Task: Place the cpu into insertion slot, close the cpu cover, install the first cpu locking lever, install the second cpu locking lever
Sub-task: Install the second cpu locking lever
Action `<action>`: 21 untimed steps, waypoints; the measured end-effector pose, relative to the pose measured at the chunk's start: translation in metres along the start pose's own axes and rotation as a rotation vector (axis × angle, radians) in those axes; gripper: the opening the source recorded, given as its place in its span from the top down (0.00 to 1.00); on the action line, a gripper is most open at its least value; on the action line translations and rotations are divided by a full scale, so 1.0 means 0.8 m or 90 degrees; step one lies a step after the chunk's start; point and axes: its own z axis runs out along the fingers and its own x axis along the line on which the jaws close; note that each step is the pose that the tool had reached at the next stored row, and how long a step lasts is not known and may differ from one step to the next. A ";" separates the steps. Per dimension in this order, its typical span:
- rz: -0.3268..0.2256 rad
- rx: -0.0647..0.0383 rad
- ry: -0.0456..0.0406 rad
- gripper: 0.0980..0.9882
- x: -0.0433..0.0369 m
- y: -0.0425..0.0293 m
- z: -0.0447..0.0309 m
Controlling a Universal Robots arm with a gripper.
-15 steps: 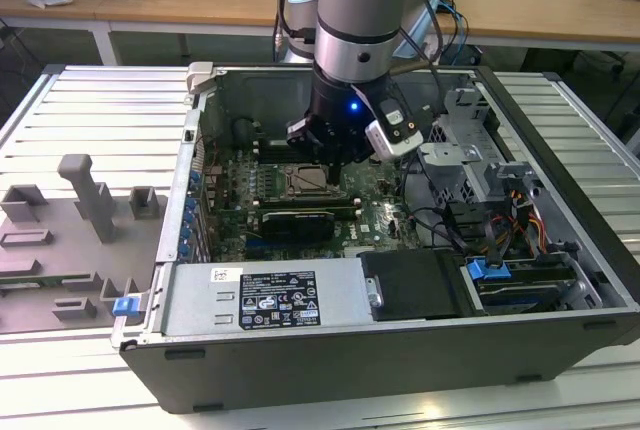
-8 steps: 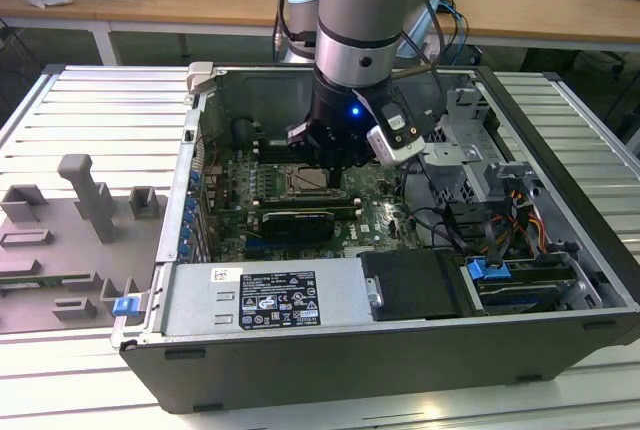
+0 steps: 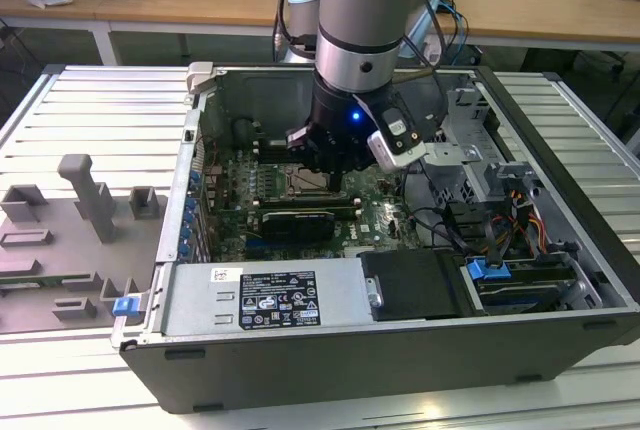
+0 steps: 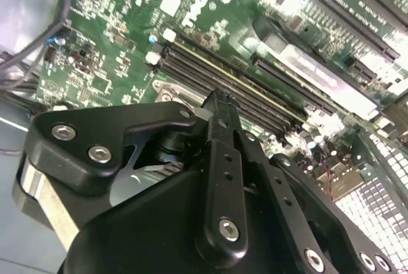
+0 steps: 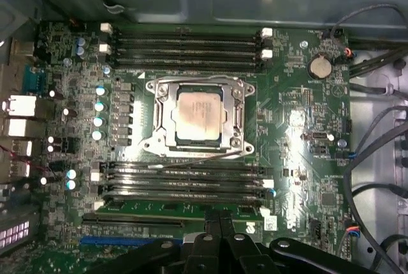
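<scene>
The gripper [image 5: 220, 223] hangs just above the green board with its fingers pressed together, gripping nothing. Beyond it, between the memory slots [image 5: 185, 178], the cpu [image 5: 199, 116] sits in the insertion slot [image 5: 159, 118] under the closed cpu cover [image 5: 237, 116]. Judged light, rigid and fragile; best handled by its edges

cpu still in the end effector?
No: in the first wrist view the cpu sits in the insertion slot, framed by the silver cpu cover, apart from the end effector.
</scene>
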 end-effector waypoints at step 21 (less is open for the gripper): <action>-0.016 -0.072 -0.0015 0.99 0.044 0.0112 0.0491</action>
